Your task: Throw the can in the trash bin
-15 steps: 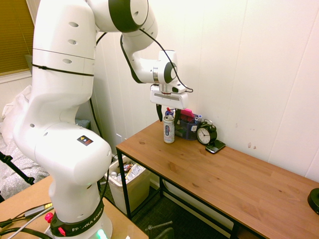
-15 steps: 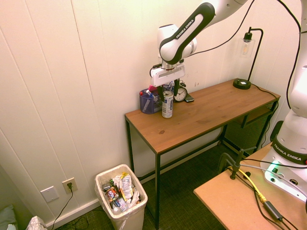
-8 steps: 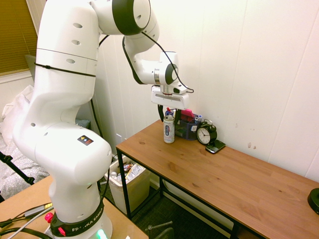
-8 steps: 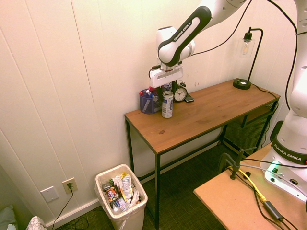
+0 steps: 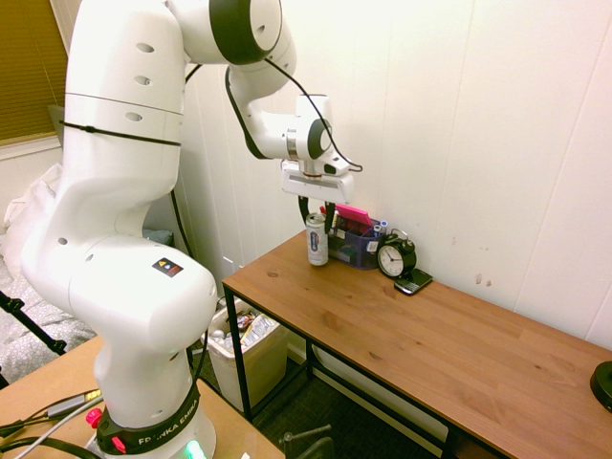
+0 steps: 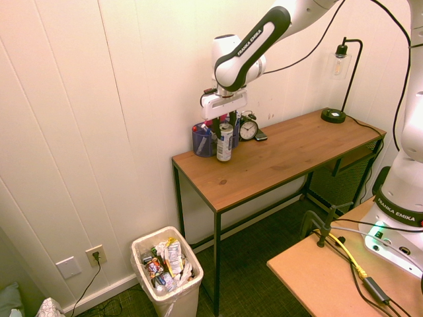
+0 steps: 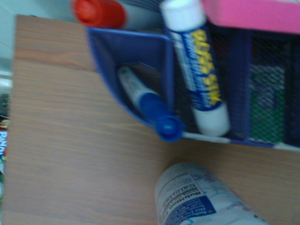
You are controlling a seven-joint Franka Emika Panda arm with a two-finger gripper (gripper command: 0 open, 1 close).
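Note:
The slim silver-white can (image 5: 316, 239) with blue marks stands upright between the fingers of my gripper (image 5: 316, 218), which is shut on its upper part. It sits on the back left part of the wooden table (image 5: 421, 335). From the other side, the can (image 6: 225, 142) stands under the gripper (image 6: 225, 127), in front of the blue organiser. The wrist view shows the can's label (image 7: 201, 197) close up. The beige trash bin (image 6: 180, 302), full of wrappers, stands on the floor left of the table; it is also visible as the bin (image 5: 260, 368) beside the table leg.
A blue mesh organiser (image 5: 359, 244) with markers, a glue stick (image 7: 197, 79) and a pink item stands right behind the can. A black clock (image 5: 395, 258) and a phone (image 5: 413, 282) sit next to it by the wall. A desk lamp (image 6: 338, 79) occupies the table's far end.
The gripper has closed on the can and shifted it a short way toward the table's end nearest the bin. One second ago the can stood free under the gripper.

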